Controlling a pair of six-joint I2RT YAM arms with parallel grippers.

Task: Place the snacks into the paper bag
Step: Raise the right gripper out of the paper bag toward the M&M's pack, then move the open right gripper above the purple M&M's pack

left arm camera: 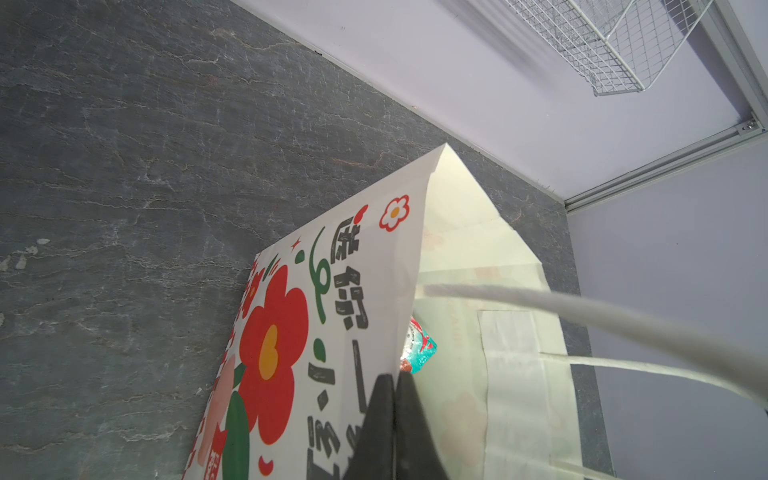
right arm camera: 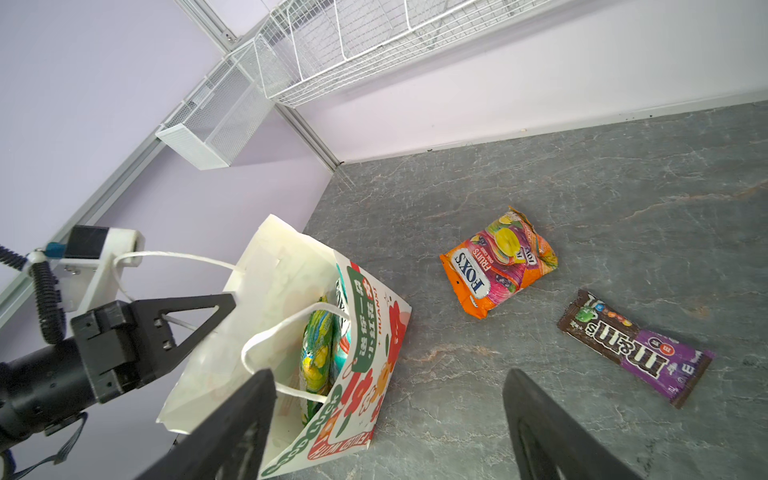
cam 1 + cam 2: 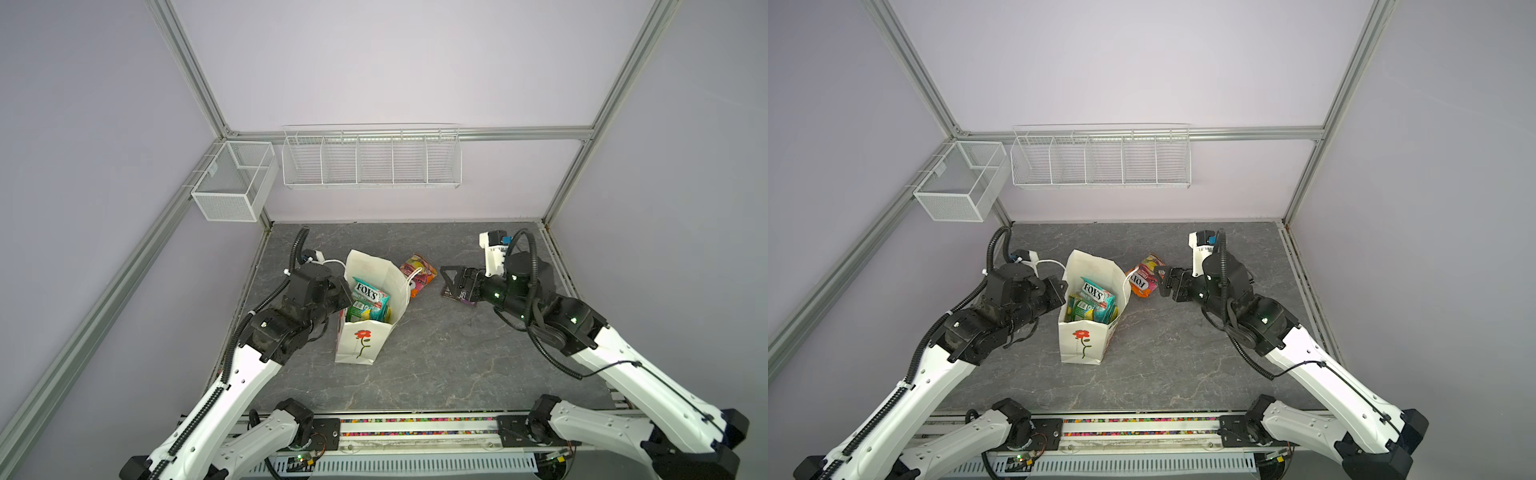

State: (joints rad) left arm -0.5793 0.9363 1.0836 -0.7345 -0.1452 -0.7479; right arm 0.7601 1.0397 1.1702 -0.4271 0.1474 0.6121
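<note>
The white paper bag stands upright and open at the table's middle. My left gripper is shut on its left wall near the rim. Inside stand a teal FOX'S packet and a green packet. An orange FOX'S packet lies on the table right of the bag. A purple bar wrapper lies further right, partly under my right gripper, which hangs open and holds nothing.
A white mesh box hangs on the left wall and a white wire basket on the back wall. One cord handle of the bag loops over my left wrist mount. The other handle stands up from the bag's right rim.
</note>
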